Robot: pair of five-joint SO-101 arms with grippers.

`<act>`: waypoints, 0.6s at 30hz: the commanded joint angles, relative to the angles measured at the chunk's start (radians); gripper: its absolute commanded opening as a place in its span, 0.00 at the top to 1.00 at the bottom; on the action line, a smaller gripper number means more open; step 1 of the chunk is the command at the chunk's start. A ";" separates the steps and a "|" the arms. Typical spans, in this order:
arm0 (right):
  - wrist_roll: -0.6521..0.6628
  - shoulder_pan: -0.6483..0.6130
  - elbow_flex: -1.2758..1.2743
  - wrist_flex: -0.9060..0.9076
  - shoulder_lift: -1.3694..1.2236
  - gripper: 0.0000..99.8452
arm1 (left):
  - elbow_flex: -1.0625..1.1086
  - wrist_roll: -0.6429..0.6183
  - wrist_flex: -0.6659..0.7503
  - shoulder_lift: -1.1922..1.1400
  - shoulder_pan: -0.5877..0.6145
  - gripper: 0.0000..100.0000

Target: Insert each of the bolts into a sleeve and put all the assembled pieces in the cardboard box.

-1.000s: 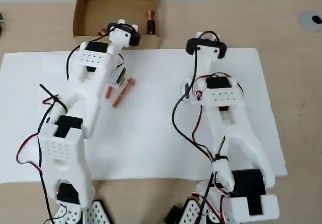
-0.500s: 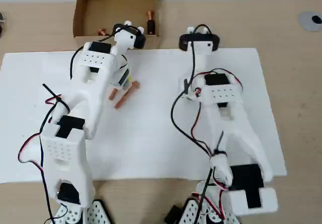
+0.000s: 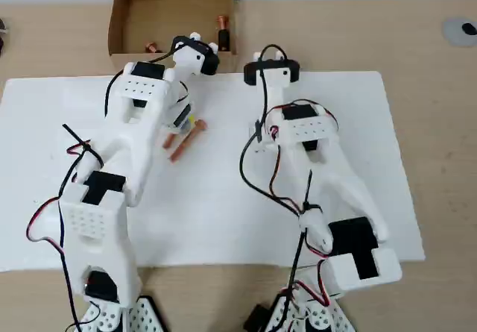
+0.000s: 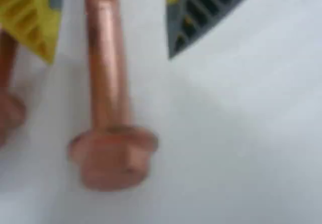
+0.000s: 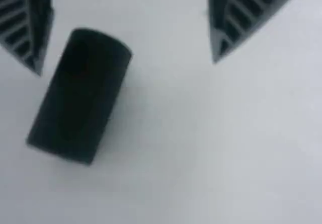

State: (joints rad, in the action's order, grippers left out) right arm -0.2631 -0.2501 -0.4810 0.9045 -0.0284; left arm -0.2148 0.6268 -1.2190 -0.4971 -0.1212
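A copper flanged hex-head bolt (image 4: 108,83) lies flat on the white sheet (image 4: 251,133). Its shank runs along the gap between the left arm's fingers (image 4: 30,17), which stand apart and clear of it, and its head sits out past their tips. In the high view its long axis runs diagonally, head toward the open cardboard box (image 3: 119,19). A second copper bolt (image 3: 165,139) lies just beside it, partly under the arm. The box holds a bolt seated in a dark sleeve (image 3: 222,32) and another copper piece (image 3: 151,47). The right wrist view shows a black cylindrical sleeve (image 5: 78,95) on its side. Its axis slants between the spread right arm's fingers (image 5: 241,12), and it lies close to one tip, perhaps touching it.
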 commanded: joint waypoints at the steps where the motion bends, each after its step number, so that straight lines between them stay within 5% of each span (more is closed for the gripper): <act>1: 0.003 0.007 0.068 0.002 0.010 0.74 | -0.032 0.005 -0.012 0.012 0.021 0.84; 18: -0.081 0.110 0.143 -0.083 -0.156 0.74 | -0.028 0.006 -0.011 0.012 0.025 0.84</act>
State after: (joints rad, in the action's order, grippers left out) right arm -0.3414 -0.1626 -0.3890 0.8385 -0.1818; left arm -0.2148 0.6268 -1.2267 -0.4971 -0.1013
